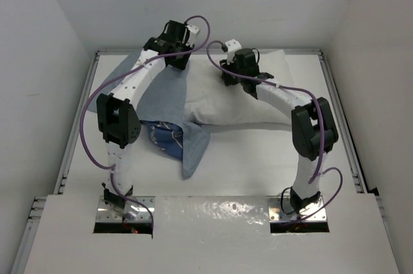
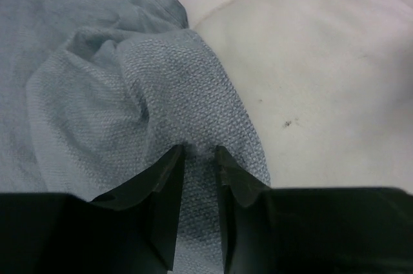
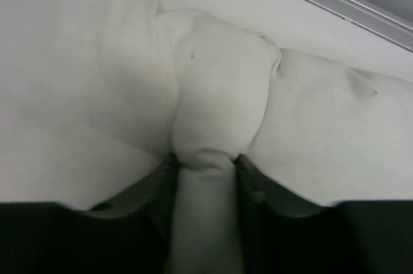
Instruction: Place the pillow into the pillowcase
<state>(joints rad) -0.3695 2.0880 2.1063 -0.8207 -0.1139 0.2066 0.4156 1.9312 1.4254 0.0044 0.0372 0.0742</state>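
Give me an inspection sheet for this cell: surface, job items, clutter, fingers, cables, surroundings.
Surface: white table.
Job's things: pillow across the far half; pillowcase bunched at its left end, navy patch showing.
Clutter: nothing seen.
Grippers: left gripper fingers pinch a pillowcase fold; right gripper fingers pinch a pillow fold.
Cables: purple cables hang in loose loops.
Surroundings: white walls on three sides.
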